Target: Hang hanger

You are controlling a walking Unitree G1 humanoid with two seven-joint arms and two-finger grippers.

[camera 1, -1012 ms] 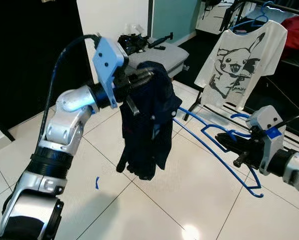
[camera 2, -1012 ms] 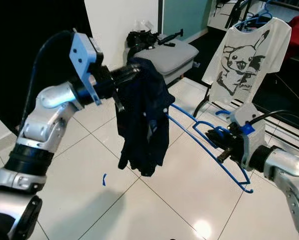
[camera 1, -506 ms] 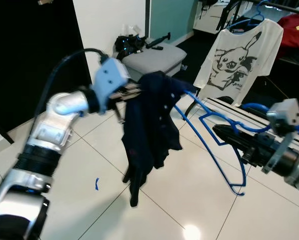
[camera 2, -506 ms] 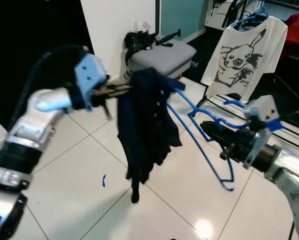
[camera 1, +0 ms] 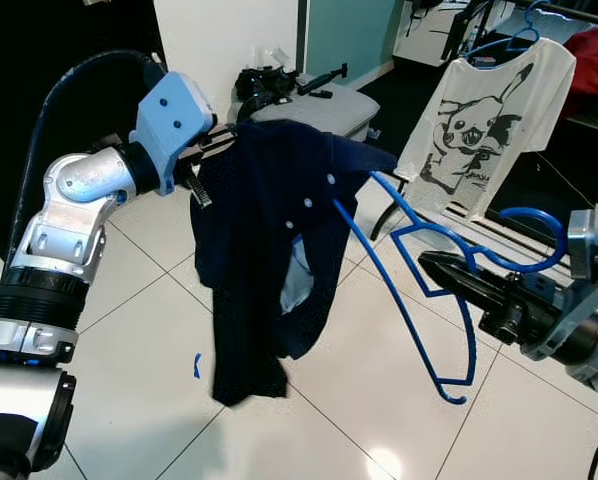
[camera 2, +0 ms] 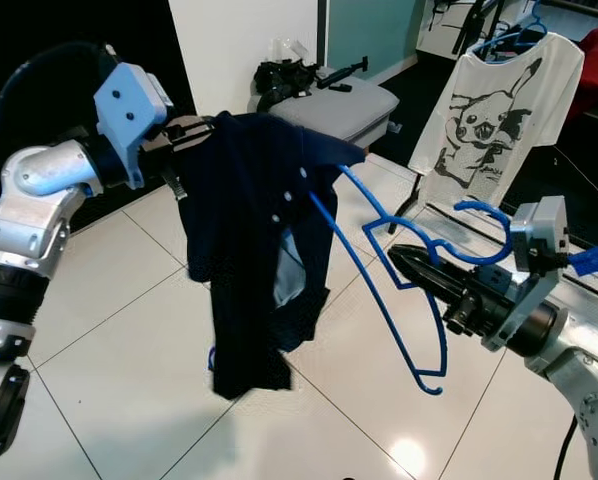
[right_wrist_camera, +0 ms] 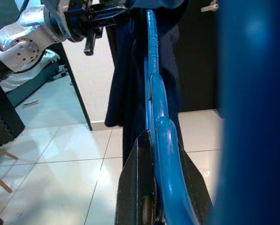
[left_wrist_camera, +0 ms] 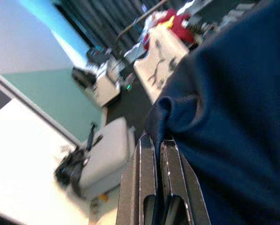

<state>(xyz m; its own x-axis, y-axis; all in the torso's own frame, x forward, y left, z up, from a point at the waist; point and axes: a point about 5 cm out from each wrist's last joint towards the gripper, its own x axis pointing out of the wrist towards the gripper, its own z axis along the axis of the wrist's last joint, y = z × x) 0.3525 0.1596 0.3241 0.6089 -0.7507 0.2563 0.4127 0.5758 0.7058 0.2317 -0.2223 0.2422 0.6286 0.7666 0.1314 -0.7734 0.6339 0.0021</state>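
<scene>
Left gripper [camera 1: 217, 140] clamped on limp navy shirt [camera 1: 264, 250], buttoned, hanging above glossy tiled floor [camera 1: 129, 330]. Right gripper [camera 1: 449, 275] grasping thin blue plastic hanger [camera 1: 404, 290], one end inside shirt.

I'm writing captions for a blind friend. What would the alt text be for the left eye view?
A robot's left gripper holds up a dark blue shirt while its right gripper holds a blue hanger, one end tucked into the shirt. Behind, over a white tiled floor, a white cartoon T-shirt hangs on a rack.
</scene>
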